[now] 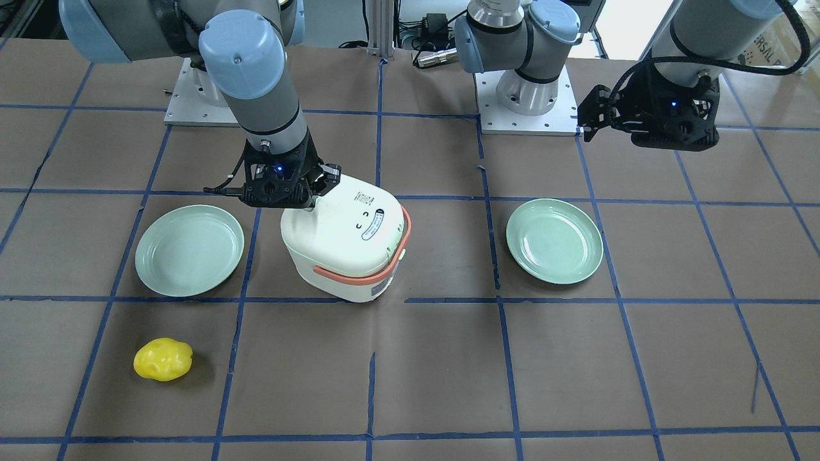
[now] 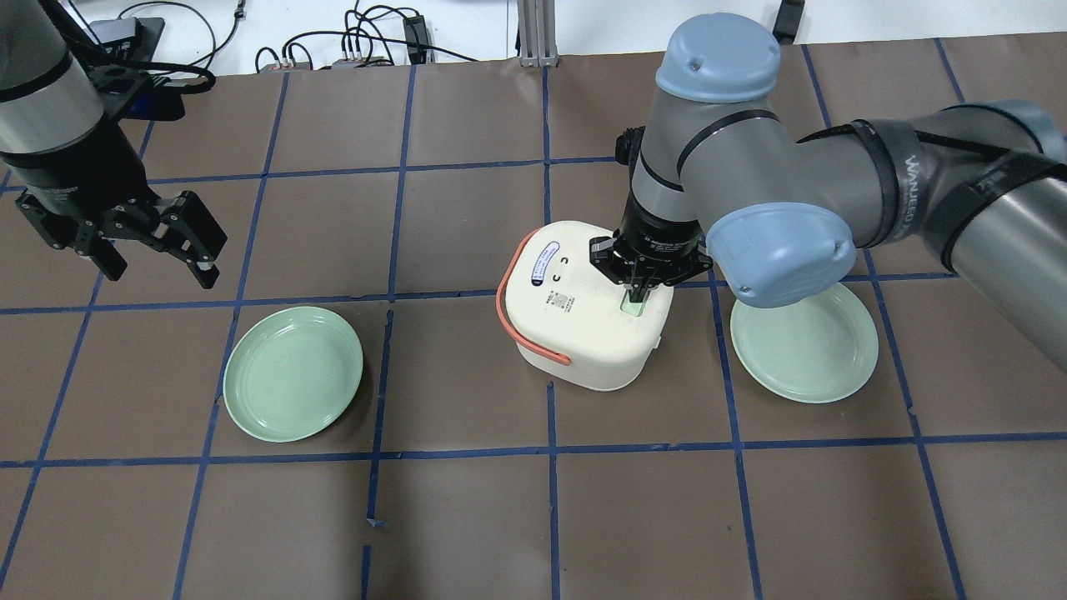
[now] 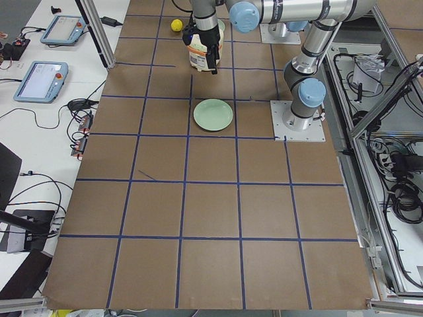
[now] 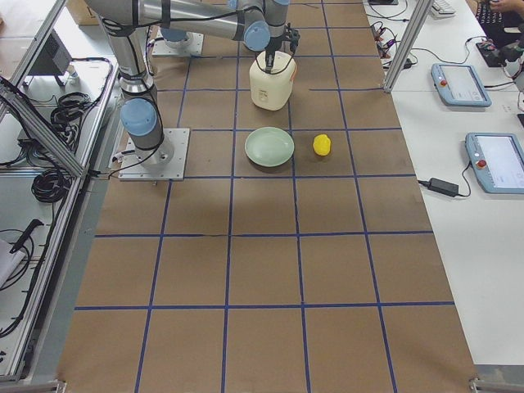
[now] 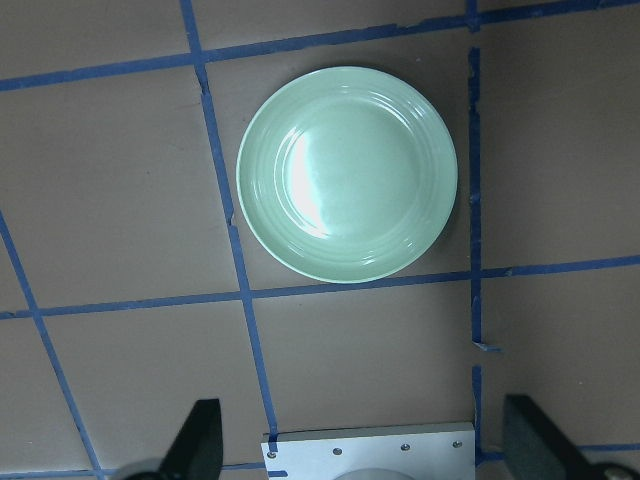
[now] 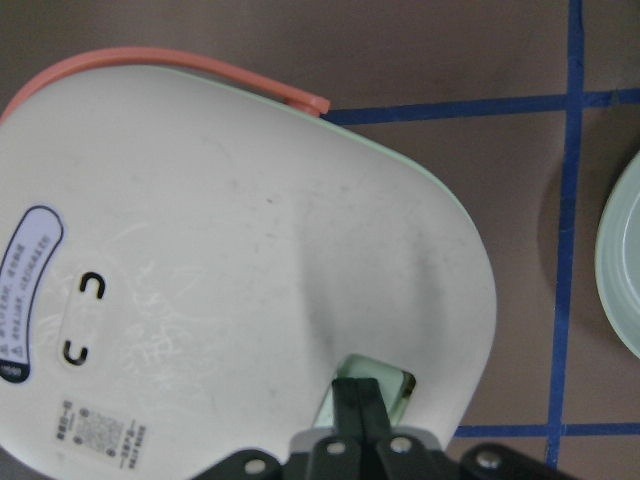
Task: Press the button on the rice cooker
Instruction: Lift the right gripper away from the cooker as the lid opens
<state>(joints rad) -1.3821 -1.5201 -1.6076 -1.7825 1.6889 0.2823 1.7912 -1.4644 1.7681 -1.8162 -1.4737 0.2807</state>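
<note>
The white rice cooker (image 2: 583, 304) with an orange handle (image 2: 508, 310) stands mid-table; it also shows in the front view (image 1: 346, 240) and the right wrist view (image 6: 230, 260). Its pale green button (image 2: 635, 305) sits in a recess at the lid's edge (image 6: 375, 385). My right gripper (image 2: 638, 292) is shut, its fingertips (image 6: 362, 410) pointing down into the button recess, touching the button. My left gripper (image 2: 171, 250) is open and empty, hovering above the table far to the left, over a green plate (image 5: 347, 173).
A green plate (image 2: 293, 372) lies left of the cooker and another (image 2: 804, 342) right of it, partly under my right arm. A yellow lemon-like object (image 1: 163, 359) lies near the right plate. Arm base plates (image 1: 525, 109) sit at the robot side.
</note>
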